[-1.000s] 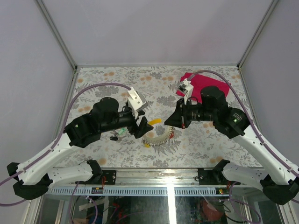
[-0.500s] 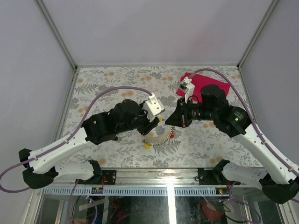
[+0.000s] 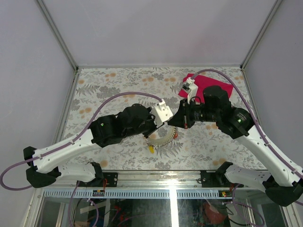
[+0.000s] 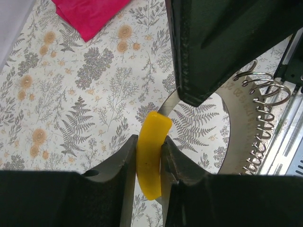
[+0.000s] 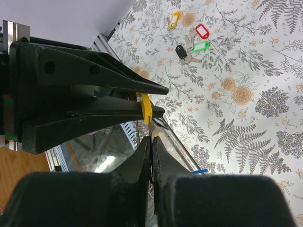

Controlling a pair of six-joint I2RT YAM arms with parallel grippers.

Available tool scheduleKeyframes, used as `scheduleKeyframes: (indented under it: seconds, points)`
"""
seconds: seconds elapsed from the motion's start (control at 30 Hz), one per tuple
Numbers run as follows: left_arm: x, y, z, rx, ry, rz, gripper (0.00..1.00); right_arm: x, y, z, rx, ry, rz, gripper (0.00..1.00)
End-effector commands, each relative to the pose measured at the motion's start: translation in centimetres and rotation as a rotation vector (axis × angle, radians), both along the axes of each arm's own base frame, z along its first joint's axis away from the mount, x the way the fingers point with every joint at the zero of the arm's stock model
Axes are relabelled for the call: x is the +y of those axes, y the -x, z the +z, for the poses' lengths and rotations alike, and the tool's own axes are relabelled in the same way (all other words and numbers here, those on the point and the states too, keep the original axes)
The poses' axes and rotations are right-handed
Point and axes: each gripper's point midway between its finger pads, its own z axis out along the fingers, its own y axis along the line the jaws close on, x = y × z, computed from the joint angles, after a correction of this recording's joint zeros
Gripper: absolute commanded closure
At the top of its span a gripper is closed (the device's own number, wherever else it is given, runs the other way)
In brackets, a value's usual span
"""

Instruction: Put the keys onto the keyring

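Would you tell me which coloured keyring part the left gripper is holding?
The keyring's yellow sleeve clamped in the left gripper. The red tag, green tag, black tag and a yellow one lie loose on the table.

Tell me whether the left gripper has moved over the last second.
Yes. Seen from above, the left gripper swung right, toward the red cloth, and its jaws now pinch the keyring's yellow sleeve beside the right gripper.

A floral-patterned surface [image 3: 118, 80] is enclosed by plain pale walls [image 3: 156, 28] joined by metal corner rails [image 3: 57, 35].
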Motion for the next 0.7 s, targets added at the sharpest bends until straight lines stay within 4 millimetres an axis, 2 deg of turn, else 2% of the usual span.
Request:
scheduleKeyframes:
  seconds: [0.0,0.1,0.2,0.4,0.5,0.67]
  points:
    - [-0.2,-1.1,1.8,-0.045,0.075,0.062,1.0,0.4,0.2,4.0,-0.075,-0.107,0.006,0.94]
    - [-0.1,-0.9,1.5,-0.056,0.102,0.053,1.0,0.1,-0.1,5.1,-0.159,-0.14,-0.008,0.7]
    - [0.3,-0.8,1.7,-0.048,0.159,0.087,1.0,-0.8,-0.7,6.1,-0.256,-0.162,-0.053,0.58]
    - [0.3,0.4,2.2,0.057,0.28,0.125,1.0,-2.4,-1.2,6.6,-0.463,-0.219,-0.116,0.55]
    - [-0.4,2.0,2.1,0.115,0.32,0.053,1.0,-3.1,-0.7,6.9,-0.583,-0.262,-0.109,0.54]
    - [-0.7,3.5,3.1,0.138,0.413,-0.019,1.0,-4.2,-0.1,5.8,-0.744,-0.259,-0.089,0.54]
